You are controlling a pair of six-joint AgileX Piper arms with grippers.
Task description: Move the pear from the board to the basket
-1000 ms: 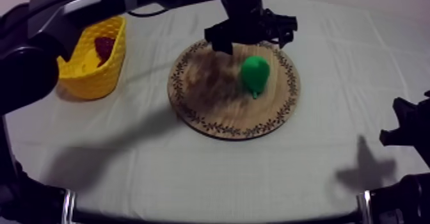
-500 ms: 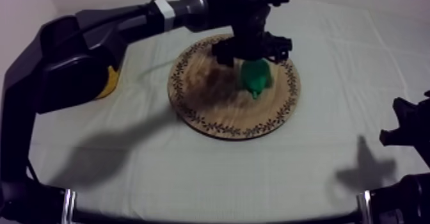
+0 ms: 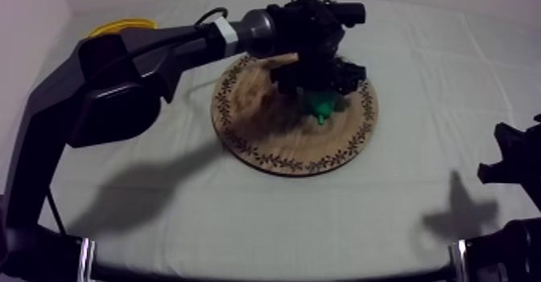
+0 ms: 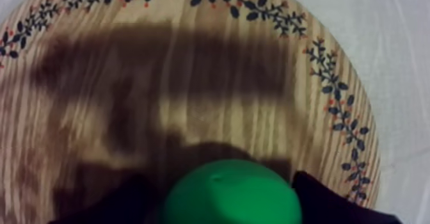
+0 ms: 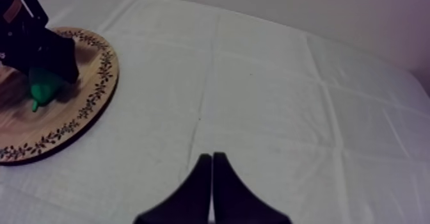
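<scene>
A green pear (image 3: 322, 105) lies on the right half of the round wooden board (image 3: 274, 144). My left gripper (image 3: 320, 88) is down over the pear and hides most of it from above. In the left wrist view the pear (image 4: 230, 194) sits between the two black fingers (image 4: 329, 201), which stand apart on either side of it above the board (image 4: 192, 66). The right wrist view shows the pear (image 5: 43, 87) under the left gripper (image 5: 38, 54) on the board (image 5: 96, 86). My right gripper (image 5: 212, 166) is shut on nothing, raised above the table's right edge (image 3: 511, 160).
The yellow basket (image 3: 121, 25) stands at the far left; just its rim peeks out behind my left arm, which spans the table from lower left to the board. Bare cloth lies between the board and my right gripper.
My left gripper has dropped from above the board's far edge down onto the pear, covering more of it. The left arm swung across and now hides most of the basket. The right arm is still.
</scene>
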